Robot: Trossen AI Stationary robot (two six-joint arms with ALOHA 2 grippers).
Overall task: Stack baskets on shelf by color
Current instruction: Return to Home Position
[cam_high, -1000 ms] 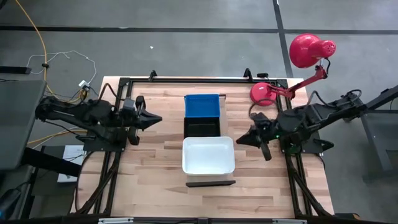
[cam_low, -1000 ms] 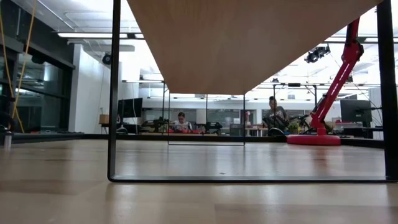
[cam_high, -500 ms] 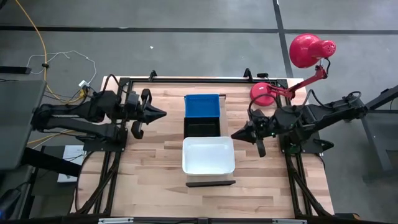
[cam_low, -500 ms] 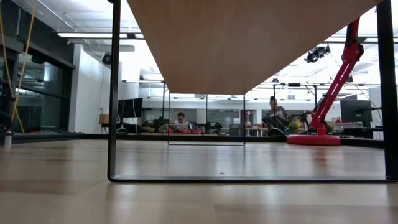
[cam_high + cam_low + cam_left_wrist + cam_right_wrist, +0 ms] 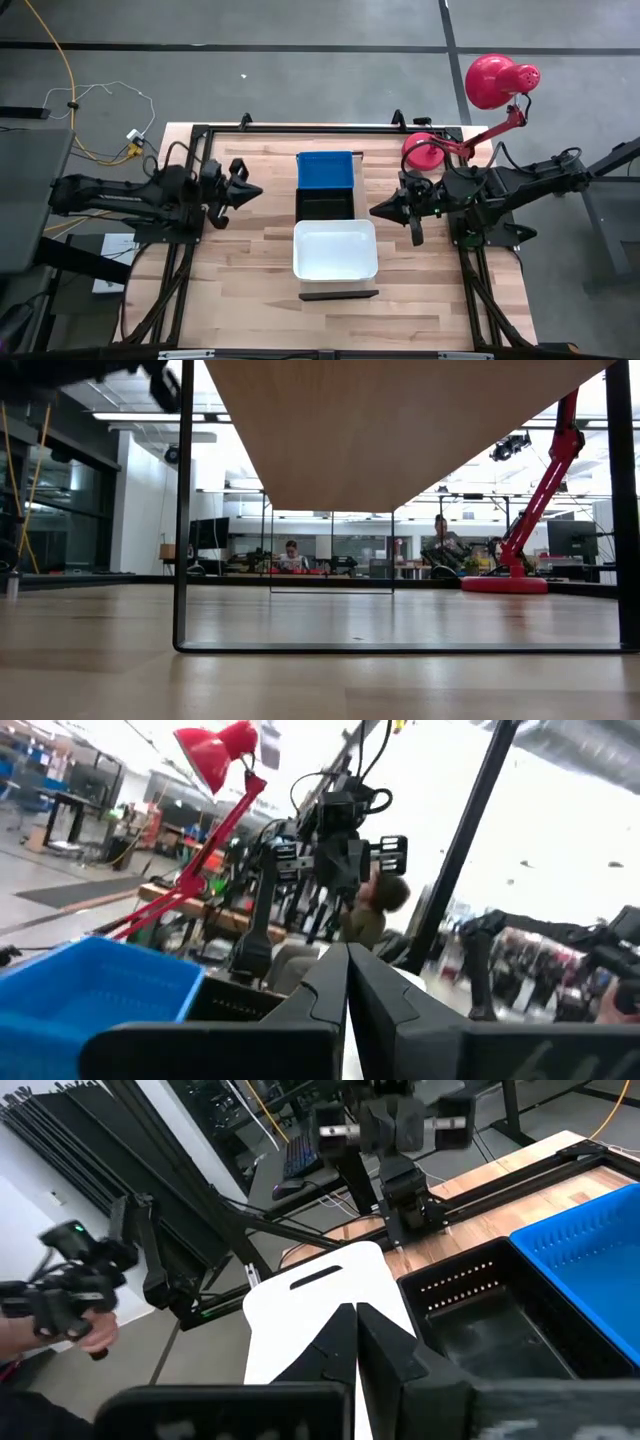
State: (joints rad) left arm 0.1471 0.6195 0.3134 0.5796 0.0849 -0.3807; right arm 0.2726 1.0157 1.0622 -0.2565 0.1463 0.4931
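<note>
Three baskets sit in a row on the shelf (image 5: 340,295), whose underside fills the top of the low view (image 5: 400,430). The blue basket (image 5: 325,170) is farthest, the black basket (image 5: 325,206) is in the middle, and the white basket (image 5: 335,250) is nearest. My left gripper (image 5: 256,188) is shut and empty, left of the baskets, pointing at them; its wrist view shows the shut fingers (image 5: 347,965) and the blue basket (image 5: 90,1000). My right gripper (image 5: 374,211) is shut and empty, just right of the black basket; its wrist view (image 5: 357,1325) shows the white (image 5: 320,1295), black (image 5: 480,1320) and blue (image 5: 590,1250) baskets.
A red lamp (image 5: 495,85) stands at the table's far right corner, its base (image 5: 425,150) close behind my right arm. Bare tabletop (image 5: 250,270) lies left and right of the shelf. A person's hand (image 5: 60,1315) shows beyond the table's left side.
My right gripper has moved toward the table's left and a little toward the far edge, closer to the black basket. My left gripper has gone slightly toward the baskets and then back. The baskets have not moved.
</note>
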